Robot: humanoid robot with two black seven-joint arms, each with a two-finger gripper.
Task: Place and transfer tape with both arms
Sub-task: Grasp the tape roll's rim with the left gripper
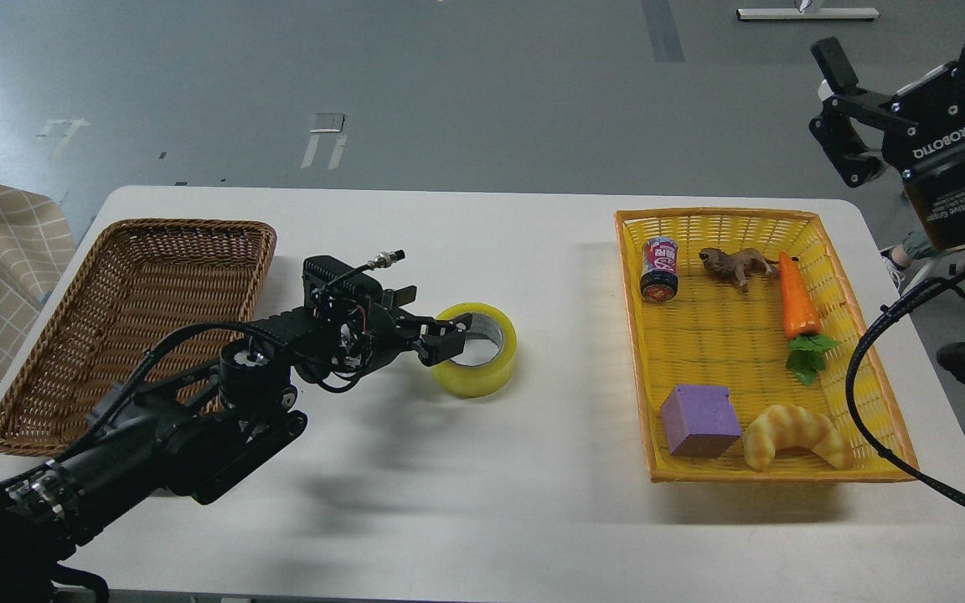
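Right now the tape (477, 360) lies flat on the white table (466, 251), between the brown basket (139, 318) and the yellow tray (868, 368). The left gripper (441, 331) pinches its near wall, one finger inside the hole. The right gripper (847, 126) hangs high up, fingers apart, holding nothing.
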